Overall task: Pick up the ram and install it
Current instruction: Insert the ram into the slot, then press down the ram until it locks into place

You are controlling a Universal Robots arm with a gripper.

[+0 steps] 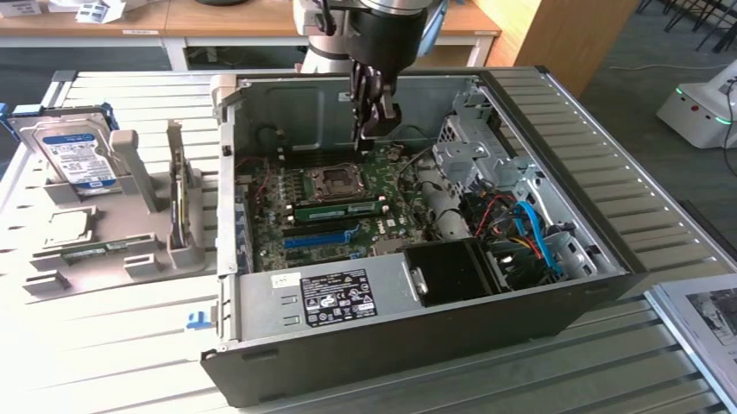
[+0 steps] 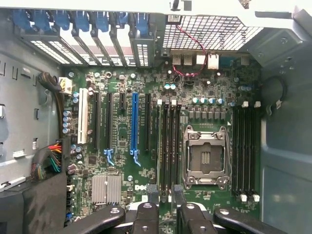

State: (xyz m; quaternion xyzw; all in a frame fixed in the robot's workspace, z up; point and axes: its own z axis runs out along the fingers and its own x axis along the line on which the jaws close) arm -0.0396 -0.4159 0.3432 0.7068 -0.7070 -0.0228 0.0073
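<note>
Green ram (image 1: 337, 210) stands on edge in a slot on the board (image 1: 392, 226) inside the open case (image 1: 403, 345). It sits near the empty socket (image 1: 337, 179), between that socket and the blue slot (image 1: 317, 239). The gripper (image 1: 374, 128) hangs above the board toward the far wall in the exterior view, apart from the ram and touching nothing. In the wrist view the two fingers (image 2: 147, 214) stand a narrow gap apart and hold nothing; dark memory slots run away from the gap between them. A grey holder (image 1: 116, 267) with a hard drive (image 1: 72, 155) sits on the counter (image 1: 127, 354) at the exterior view's left, well apart from the gripper.

By the look of it, the pick-up is done and the work is at the seating stage: the stick is in its slot and the fingers are empty above the board. Whether the slot's end latches have closed cannot be told, nor whether the stick is fully down.

Any further press would call for the fingers to line up along the stick's top edge. It would need a straight, even push, clear of the socket's lever and of the cables (image 1: 524, 228) at the exterior view's right.
</note>
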